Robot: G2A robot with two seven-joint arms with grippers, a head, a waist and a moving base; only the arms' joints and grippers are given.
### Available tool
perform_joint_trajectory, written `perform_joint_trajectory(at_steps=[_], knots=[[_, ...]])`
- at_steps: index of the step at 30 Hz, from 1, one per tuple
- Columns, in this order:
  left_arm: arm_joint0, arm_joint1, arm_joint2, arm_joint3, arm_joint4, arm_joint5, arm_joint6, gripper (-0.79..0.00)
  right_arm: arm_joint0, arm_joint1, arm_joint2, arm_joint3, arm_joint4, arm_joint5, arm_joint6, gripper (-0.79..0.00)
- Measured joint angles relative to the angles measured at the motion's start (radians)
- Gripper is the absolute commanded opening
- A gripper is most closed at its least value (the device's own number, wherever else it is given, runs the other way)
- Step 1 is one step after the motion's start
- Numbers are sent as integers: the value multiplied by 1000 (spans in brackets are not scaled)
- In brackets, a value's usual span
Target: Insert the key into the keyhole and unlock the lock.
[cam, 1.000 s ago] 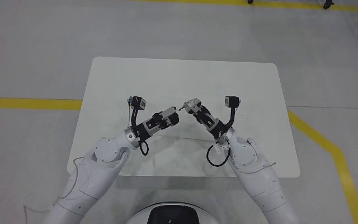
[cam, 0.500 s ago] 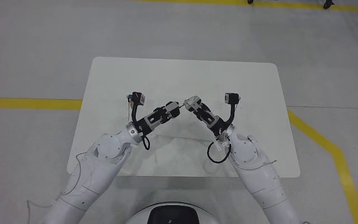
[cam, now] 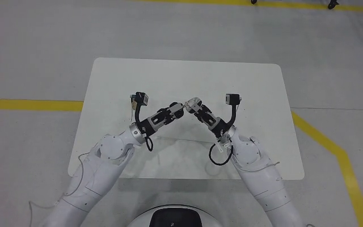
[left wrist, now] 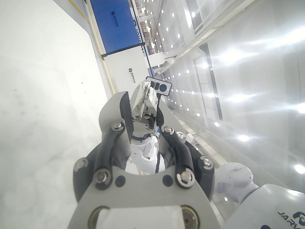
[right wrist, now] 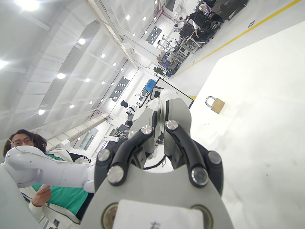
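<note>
Jaws, top view: left jaws and right jaws tip to tip above mid desk (cam: 249,85), almost touching; spread or pressed, cannot tell.
Left wrist view: left jaws spread, black pads (left wrist: 125,110) apart, nothing gripped between; taped tips of right jaws just beyond the gap, pressed together.
Right wrist view: right jaws pressed together at the taped tips; key too small to make out, cannot tell whether pinched there.
Right wrist view, lock: brass padlock (right wrist: 215,105) flat on desk, shackle closed, beyond right jaws, well apart from both pairs, untouched.
Step, by judgement: likely a pass or regrip in the air, ahead of any insertion.
Risk one: key dropped at the pass, from early release on one side before a firm pinch on the other.
Risk two: skewed hold on key, hence key off line with keyhole and jamming at the mouth.
Risk three: loose padlock sliding or spinning on desk under push or twist, for want of bracing.
</note>
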Motion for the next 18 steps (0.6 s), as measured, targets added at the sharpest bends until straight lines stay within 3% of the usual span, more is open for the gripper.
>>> perform_joint_trajectory(at_steps=[4, 10, 11, 12, 18], knots=[[15, -6, 27, -15, 75, -17, 39, -643, 1, -5, -11, 29, -7, -54, -13, -785], [28, -6, 19, -21, 37, 1, 9, -653, -6, -6, -13, 8, -6, 11, 1, -785], [27, -6, 17, -20, 27, 3, 3, -677, -6, -6, -12, 5, -5, 15, 2, -785], [26, -6, 12, -18, 18, 5, -3, -785, -8, -6, -11, 2, -4, 19, 4, -785], [28, -6, -5, -18, 4, 7, -16, -785, -13, -7, -4, -5, -5, 29, 4, -785]])
